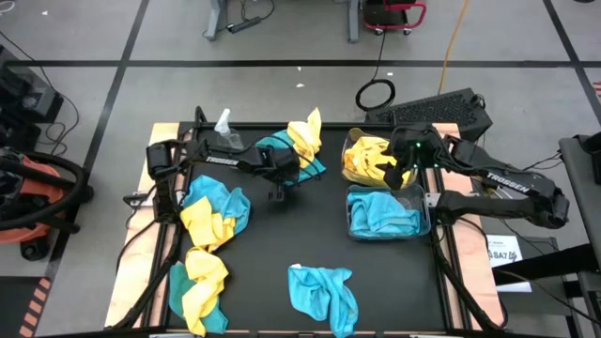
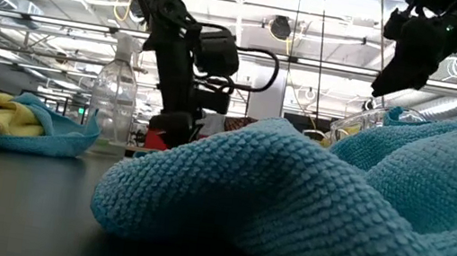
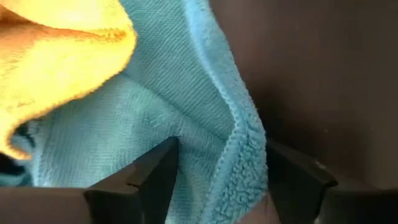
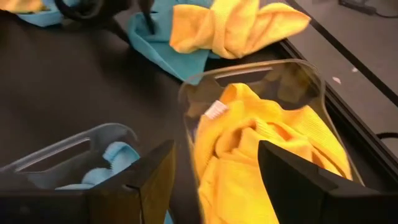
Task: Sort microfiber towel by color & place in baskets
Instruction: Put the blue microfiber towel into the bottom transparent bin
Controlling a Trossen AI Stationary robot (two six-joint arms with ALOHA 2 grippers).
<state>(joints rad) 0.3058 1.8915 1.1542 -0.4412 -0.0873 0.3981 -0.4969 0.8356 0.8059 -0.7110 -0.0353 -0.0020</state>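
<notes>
The left tool (image 3: 217,186) stands open around the edge of a blue cloth (image 3: 186,124) lying under a yellow cloth (image 1: 306,134) at the far side of the surface (image 1: 282,235). It should close on blue only. The right tool (image 4: 214,180), open and empty, hovers over the yellow bin (image 4: 261,78); the blue bin (image 1: 387,212) is just beside.

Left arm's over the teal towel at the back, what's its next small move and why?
Probably close the left gripper on the teal towel: its open fingers straddle a raised fold. The right gripper hangs open over the yellow basket, nothing held.
</notes>
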